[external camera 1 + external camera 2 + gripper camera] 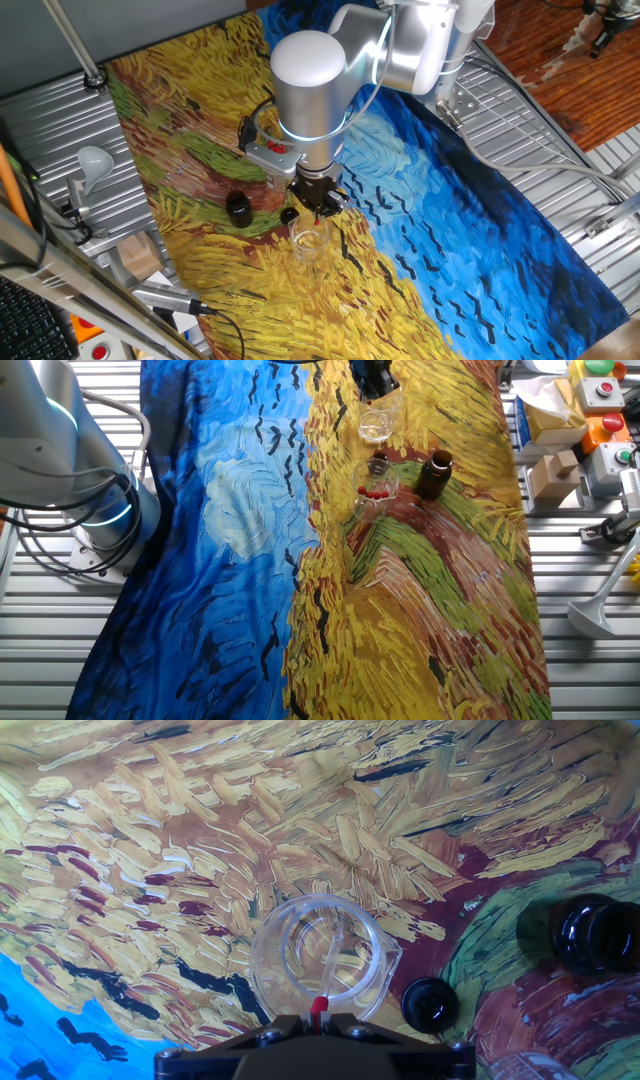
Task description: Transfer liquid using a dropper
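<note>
- Your pincer [318, 1025] is clamped on the dropper [327, 968].
- The dropper's clear tip hangs inside the empty glass beaker [322, 958].
- A black cap [430, 1004] sits just beside that beaker.

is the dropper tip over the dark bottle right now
No, in the hand view the dropper points down into the clear beaker, with the dark bottle off to the side.

I see the gripper [318, 203] hemmed in above the empty beaker [322, 957], with the black cap [430, 1004] and dark bottle [594, 933] close beside; a second beaker [375, 485] stands nearby. The cloth's [240, 560] blue side lies open
</note>
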